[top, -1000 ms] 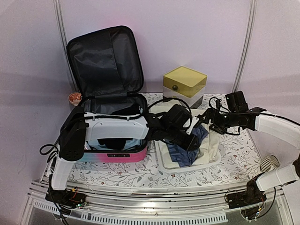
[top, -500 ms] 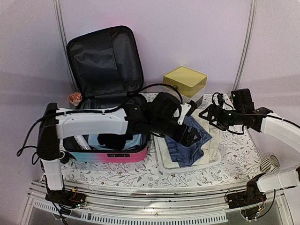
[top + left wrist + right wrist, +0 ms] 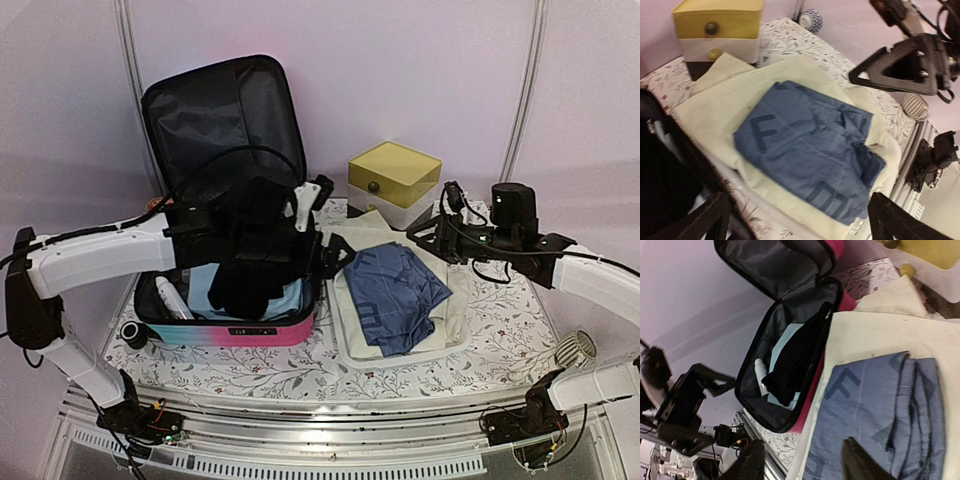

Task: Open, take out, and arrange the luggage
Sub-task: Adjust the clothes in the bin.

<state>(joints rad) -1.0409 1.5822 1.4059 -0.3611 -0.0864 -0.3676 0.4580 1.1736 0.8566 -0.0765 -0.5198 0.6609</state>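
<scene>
The luggage (image 3: 250, 325) lies open at the left, its black-lined lid (image 3: 225, 125) standing up. Inside it are a black garment (image 3: 250, 275), something light blue and a white bottle (image 3: 170, 297); the right wrist view shows the same luggage (image 3: 785, 355). A folded blue garment (image 3: 400, 295) lies on cream cloth (image 3: 715, 110) to its right, and is seen close up as the blue garment (image 3: 810, 150). My left gripper (image 3: 330, 220) hangs wide open at the luggage's right edge, holding nothing. Over the cloth's far right corner, my right gripper (image 3: 432, 215) has its fingers apart and empty.
A yellow-topped drawer box (image 3: 393, 180) stands behind the cloth. The cloth pile rests in a white basket (image 3: 350, 350). A small round tin (image 3: 160, 210) sits by the lid, a black roll (image 3: 133, 333) at the luggage's front left, and a striped object (image 3: 575, 348) at the right edge.
My left gripper has opened wide, left the blue garment on the cloth and drawn back left to the luggage. The right gripper shifted slightly left and its fingers came closer together.
</scene>
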